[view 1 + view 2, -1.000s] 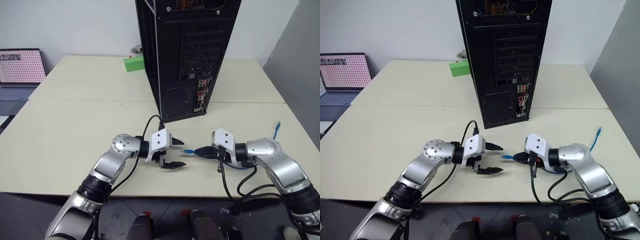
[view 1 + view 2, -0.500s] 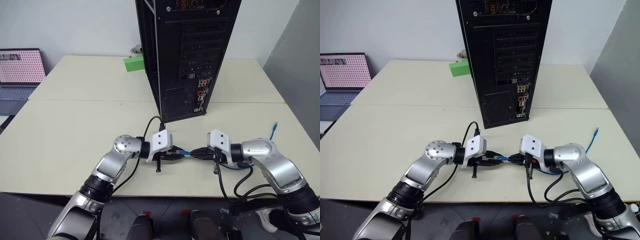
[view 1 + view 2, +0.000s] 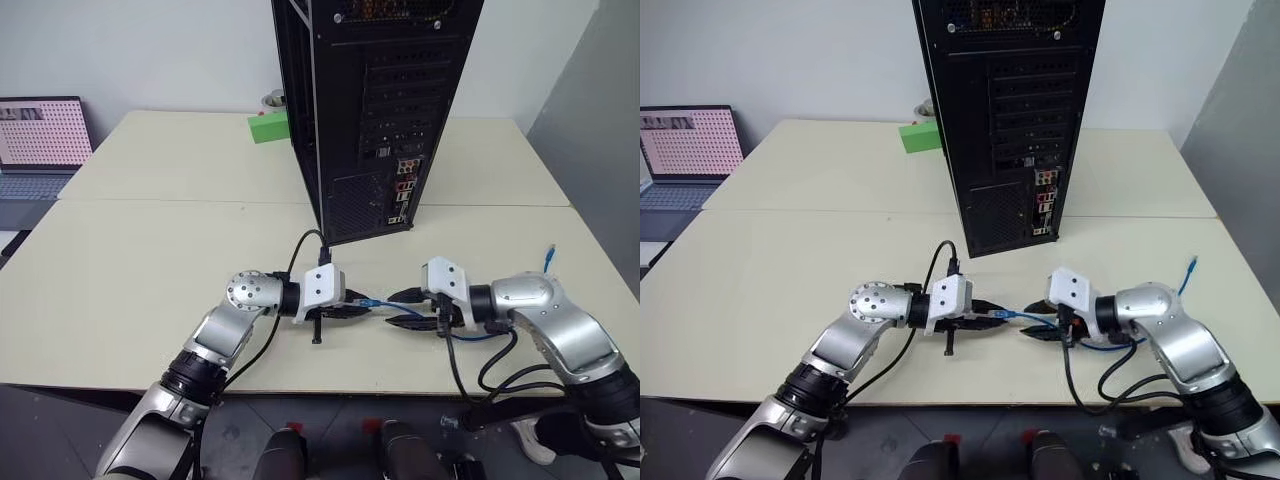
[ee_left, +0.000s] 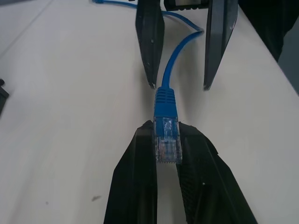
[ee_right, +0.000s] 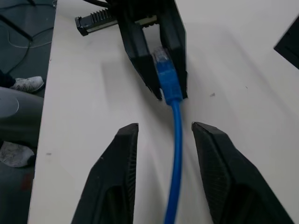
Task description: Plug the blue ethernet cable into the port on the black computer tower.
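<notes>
The left gripper (image 3: pixel 352 310), with its 2 black fingers, is clamped on the clear plastic plug of the thin light-blue ethernet cable (image 4: pixel 166 135), low over the near part of the cream-coloured table (image 3: pixel 150 260). In the left wrist view the plug sits pinched between the 2 finger pads, its blue boot sticking out past the tips. Facing it from the right, the right gripper (image 3: pixel 406 308) has its jaws parted, 1 finger on each side of the cord and not touching it, as the right wrist view shows. From the plug the cable runs right between those open fingers, loops under the right wrist and trails to the table's right edge, where its other end (image 3: pixel 549 258) lies. The tall black metal computer tower (image 3: pixel 370 110) stands upright farther back, centre of the table, its rear panel facing the robot. The port (image 3: pixel 397 205) is in the cluster of small colourful connectors low on that panel, well apart from the plug. A small green box (image 3: pixel 267 128) sits just left of the tower, and a laptop (image 3: pixel 40 140) at the far left.
</notes>
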You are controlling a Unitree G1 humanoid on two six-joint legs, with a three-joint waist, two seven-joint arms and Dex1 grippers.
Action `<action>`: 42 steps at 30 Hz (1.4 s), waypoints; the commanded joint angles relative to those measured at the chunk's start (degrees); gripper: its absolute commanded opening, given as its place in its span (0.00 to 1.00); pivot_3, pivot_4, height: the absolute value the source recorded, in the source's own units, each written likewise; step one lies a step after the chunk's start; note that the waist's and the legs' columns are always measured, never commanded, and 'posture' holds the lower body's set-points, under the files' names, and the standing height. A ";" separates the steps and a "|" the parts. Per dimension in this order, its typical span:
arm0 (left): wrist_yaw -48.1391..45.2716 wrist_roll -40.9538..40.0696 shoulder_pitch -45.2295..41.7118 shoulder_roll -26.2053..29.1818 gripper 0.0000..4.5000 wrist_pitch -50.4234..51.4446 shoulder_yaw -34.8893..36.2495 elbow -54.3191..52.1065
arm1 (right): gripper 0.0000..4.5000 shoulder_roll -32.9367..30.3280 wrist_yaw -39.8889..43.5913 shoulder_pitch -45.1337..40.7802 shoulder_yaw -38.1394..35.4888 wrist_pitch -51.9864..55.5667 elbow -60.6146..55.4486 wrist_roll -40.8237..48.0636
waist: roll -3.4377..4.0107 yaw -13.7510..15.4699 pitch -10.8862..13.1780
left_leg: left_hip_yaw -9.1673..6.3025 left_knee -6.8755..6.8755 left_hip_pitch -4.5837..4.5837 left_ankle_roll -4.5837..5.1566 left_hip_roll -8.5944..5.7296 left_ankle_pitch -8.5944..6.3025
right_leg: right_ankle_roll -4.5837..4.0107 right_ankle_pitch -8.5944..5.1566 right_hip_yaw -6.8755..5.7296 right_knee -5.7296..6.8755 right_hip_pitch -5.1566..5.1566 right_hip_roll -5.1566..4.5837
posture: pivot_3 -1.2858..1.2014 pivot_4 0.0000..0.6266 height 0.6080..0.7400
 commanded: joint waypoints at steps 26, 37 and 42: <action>45.61 38.58 -4.79 0.59 0.07 -62.31 2.26 21.50 | 0.60 9.56 -12.15 1.17 -6.48 21.27 -7.42 21.90 | 0.01 1.05 -0.01 | 0.00 0.02 -0.03 0.00 -0.01 0.00 | 0.06 0.04 -0.02 0.02 0.01 -0.01 | 0.52 0.24 1.00; 47.70 39.04 -4.53 0.98 0.07 -61.63 0.85 20.53 | 0.16 10.74 -12.82 -0.17 -5.88 21.17 -6.20 22.05 | 0.01 1.05 -0.01 | 0.00 0.02 -0.03 0.00 -0.01 0.00 | 0.05 0.04 -0.02 0.02 0.01 -0.01 | 0.52 0.24 1.00; 48.24 38.80 -4.50 0.98 0.07 -61.39 0.74 20.31 | 0.00 10.79 -12.75 -0.52 -5.69 21.03 -5.63 21.85 | 0.01 1.03 0.00 | 0.00 0.02 -0.02 0.00 -0.01 0.00 | 0.05 0.04 -0.02 0.02 0.01 -0.01 | 0.52 0.24 1.00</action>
